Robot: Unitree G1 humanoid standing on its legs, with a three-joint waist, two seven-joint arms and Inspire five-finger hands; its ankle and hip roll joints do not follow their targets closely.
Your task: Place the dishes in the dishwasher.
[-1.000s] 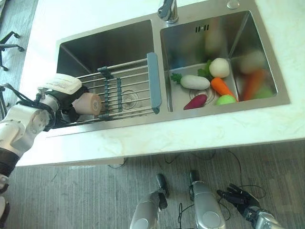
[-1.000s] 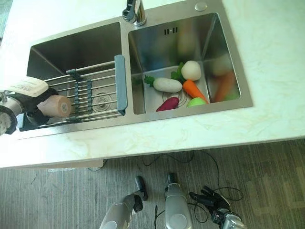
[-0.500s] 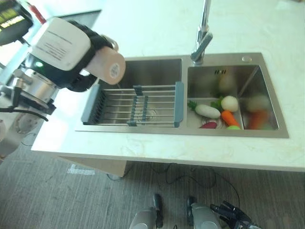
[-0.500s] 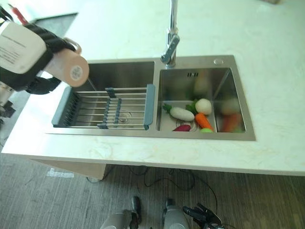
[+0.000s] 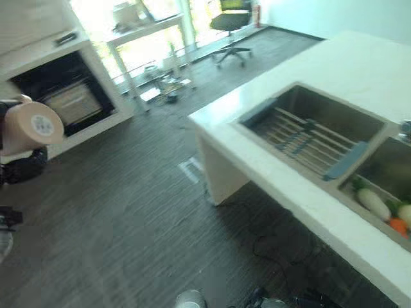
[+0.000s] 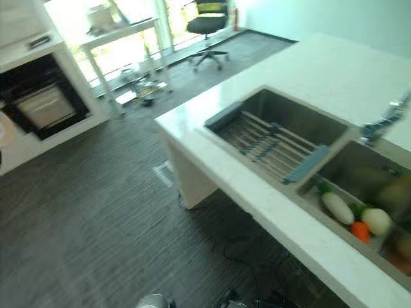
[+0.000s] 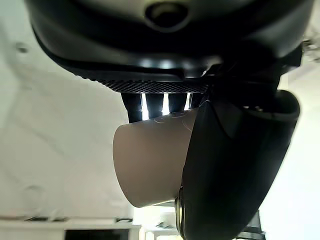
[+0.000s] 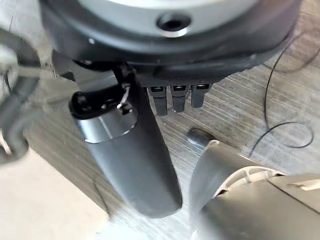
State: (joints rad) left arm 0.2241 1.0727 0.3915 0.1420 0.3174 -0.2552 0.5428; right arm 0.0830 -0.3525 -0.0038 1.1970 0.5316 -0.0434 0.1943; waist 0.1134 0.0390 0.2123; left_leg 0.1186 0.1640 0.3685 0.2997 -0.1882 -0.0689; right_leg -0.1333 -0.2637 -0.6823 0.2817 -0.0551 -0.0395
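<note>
Left hand [image 7: 230,165] raised, fingers and thumb curled in grasp; right hand [image 8: 135,150] hanging low, fingers relaxed

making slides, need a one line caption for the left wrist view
Left hand curled around a beige cup.

Dark grey wood-grain floor [image 5: 128,212] spreads across the room. A white stone counter [image 6: 308,70] stands at the right. Far back, bright windows [image 5: 160,13] light a white table [image 6: 122,29] and a black swivel chair [image 6: 209,25]. A black built-in oven [image 5: 64,96] sits far left.
</note>
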